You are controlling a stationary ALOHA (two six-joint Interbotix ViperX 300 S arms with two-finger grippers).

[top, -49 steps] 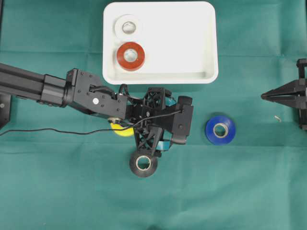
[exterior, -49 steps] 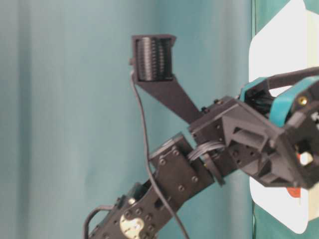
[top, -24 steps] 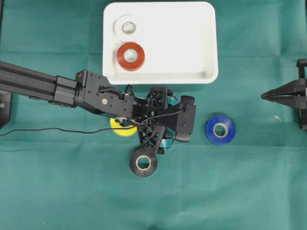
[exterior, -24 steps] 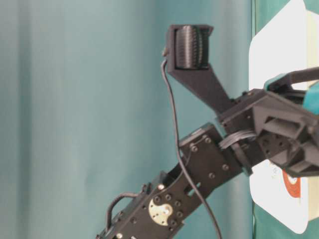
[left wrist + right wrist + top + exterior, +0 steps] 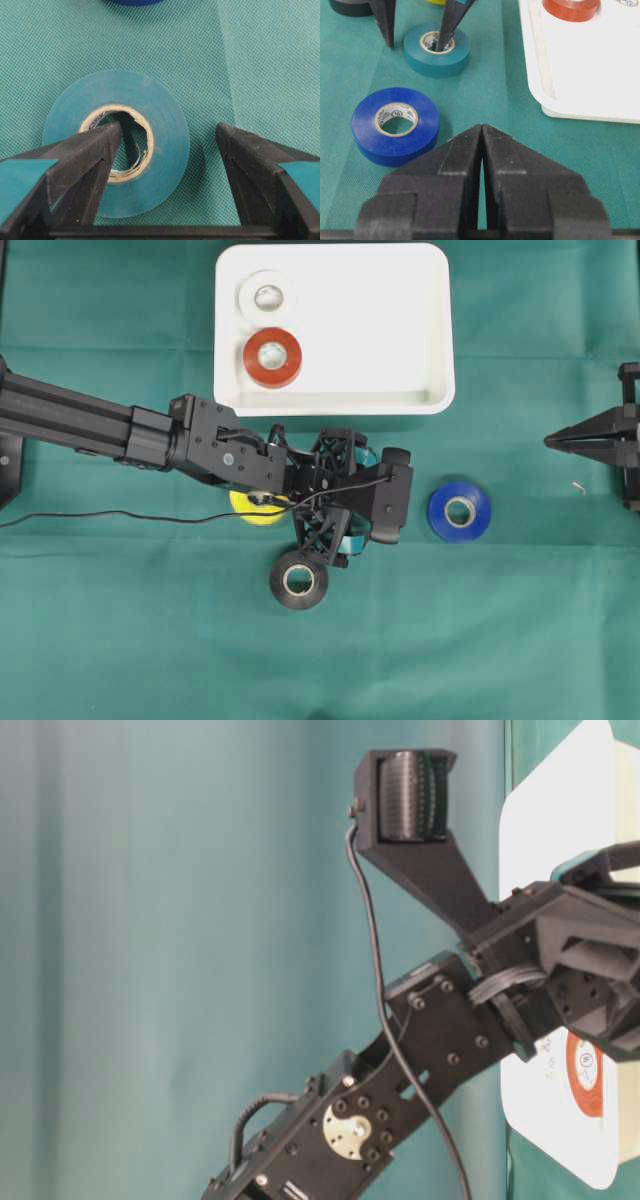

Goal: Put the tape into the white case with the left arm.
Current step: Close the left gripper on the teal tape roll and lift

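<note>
Left gripper [image 5: 167,150]: jaws spread wide, pointing down at the teal tape roll [image 5: 117,142], which lies flat on the green cloth of the bench [image 5: 500,640]. One finger [image 5: 92,155] sits inside the roll's cardboard core; the other stands outside the rim on the opposite side, clear of it, so nothing is pinched. In the right wrist view the same roll [image 5: 436,49] shows one dark fingertip in the hole and one beside it. White case [image 5: 400,320]: at the far edge of the bench, near the middle, holding a white roll [image 5: 267,294] and a red roll [image 5: 272,357], both flat, apart from each other. Teal roll is outside the case, near its front rim. Blue roll [image 5: 460,510] flat on the cloth, near the teal roll. Black roll [image 5: 299,583] and yellow roll [image 5: 252,510] lie by the left arm [image 5: 90,420], the yellow partly hidden under it. Right gripper [image 5: 482,145]: jaws pressed together, empty, at the right edge.
</note>
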